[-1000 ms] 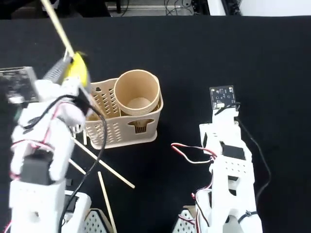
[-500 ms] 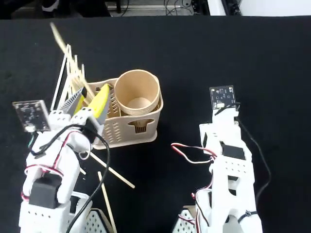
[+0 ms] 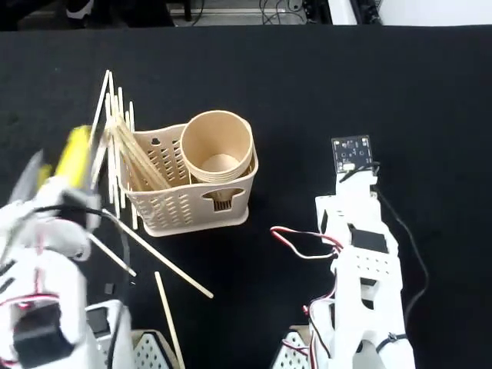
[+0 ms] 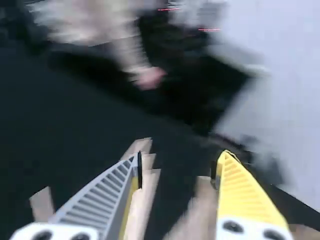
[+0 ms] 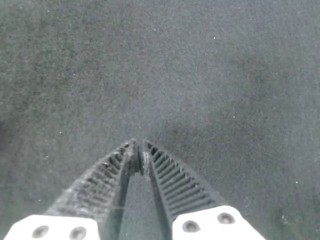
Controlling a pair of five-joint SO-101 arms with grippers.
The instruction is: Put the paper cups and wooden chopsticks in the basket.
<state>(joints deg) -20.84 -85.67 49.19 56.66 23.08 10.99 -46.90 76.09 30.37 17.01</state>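
The black cloth-covered desk [image 3: 323, 84] is taking up most of the high view. The beige perforated plastic basket [image 3: 192, 207] is sitting left of centre on it. The stack of tan paper cups [image 3: 217, 146] is already nesting upright in the basket's right-hand compartment, so I'm guessing the cups are done.

The left arm's yellow-and-grey hand [image 3: 54, 157] is hanging at the left edge of the frame, just left of the basket. In its wrist view that hand [image 4: 180, 157] is part open with nothing gripped between the fingers. The right arm's hand [image 5: 138, 150] is pinching closed on nothing, pointing at bare desk over on the right.

The bundle of pale wooden chopsticks [image 3: 123, 146] is leaning out of the basket's left compartment, fanning toward the upper left. A few loose wooden chopsticks [image 3: 165, 261] are lying flat on the desk below the basket, in the lower left, and those and the loose ones just left of the basket are what I'm thinking is left to do.

Handling-wise I'm expecting them to be super light, stiff and skinny, and prone to rolling. I'm betting a pinch across the middle of a stick is the way to go, since an end grip is probably going to let it swing.
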